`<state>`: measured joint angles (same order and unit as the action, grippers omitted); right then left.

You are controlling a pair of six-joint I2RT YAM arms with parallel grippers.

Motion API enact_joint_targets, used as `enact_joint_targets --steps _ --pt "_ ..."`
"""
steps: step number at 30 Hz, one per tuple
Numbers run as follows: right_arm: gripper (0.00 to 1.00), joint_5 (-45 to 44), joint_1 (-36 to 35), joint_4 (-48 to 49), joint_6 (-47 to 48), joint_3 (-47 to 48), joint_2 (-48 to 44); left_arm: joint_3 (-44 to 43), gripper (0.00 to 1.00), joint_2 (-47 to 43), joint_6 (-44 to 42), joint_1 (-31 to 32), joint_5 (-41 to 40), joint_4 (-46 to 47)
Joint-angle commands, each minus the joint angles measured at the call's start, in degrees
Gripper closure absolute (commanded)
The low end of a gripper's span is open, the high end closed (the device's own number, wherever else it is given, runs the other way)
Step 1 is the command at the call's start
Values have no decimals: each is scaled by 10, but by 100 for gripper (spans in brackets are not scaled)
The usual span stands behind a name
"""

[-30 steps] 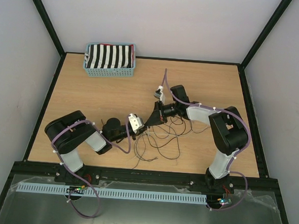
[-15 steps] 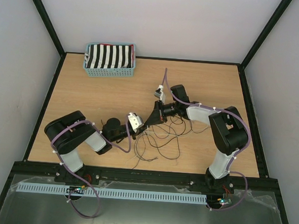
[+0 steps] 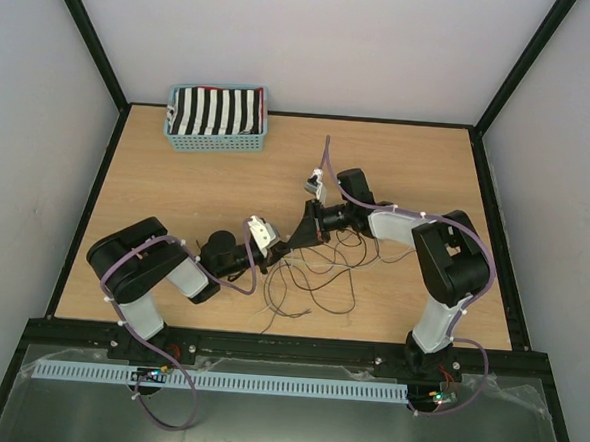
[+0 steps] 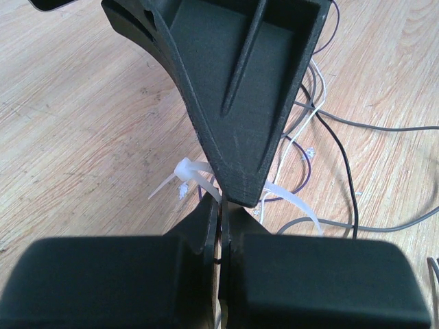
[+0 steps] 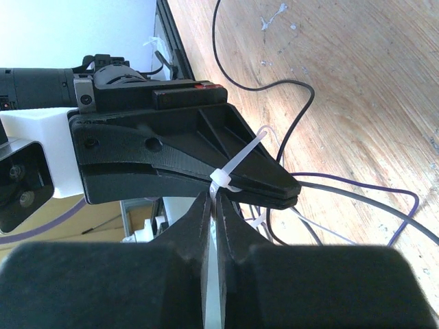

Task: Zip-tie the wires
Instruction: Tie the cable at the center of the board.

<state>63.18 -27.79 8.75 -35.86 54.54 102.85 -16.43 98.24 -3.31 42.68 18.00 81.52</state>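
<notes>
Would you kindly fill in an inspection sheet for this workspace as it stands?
Surface: wooden table, a few pale marks.
Job's things: wires in loose loops mid-table; white zip tie where the grippers meet; whether it encircles the wires cannot be told.
Clutter: blue basket with striped cloth, far left corner.
Grippers: left gripper shut, what it pinches unclear; right gripper closed on the zip tie's strap, tip to tip with the left.
Cables: purple cables run along both arms.
Surroundings: pale walls, black frame.
</notes>
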Motion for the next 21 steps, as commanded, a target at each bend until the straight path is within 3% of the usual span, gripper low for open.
enact_joint_targets --steps 1,21 --pt "84 -10 3 11 14 -7 -17 -7 100 4 7 -2 16 34" --pt "63 4 3 -4 51 -4 -28 -18 100 20 23 -5 12 34"
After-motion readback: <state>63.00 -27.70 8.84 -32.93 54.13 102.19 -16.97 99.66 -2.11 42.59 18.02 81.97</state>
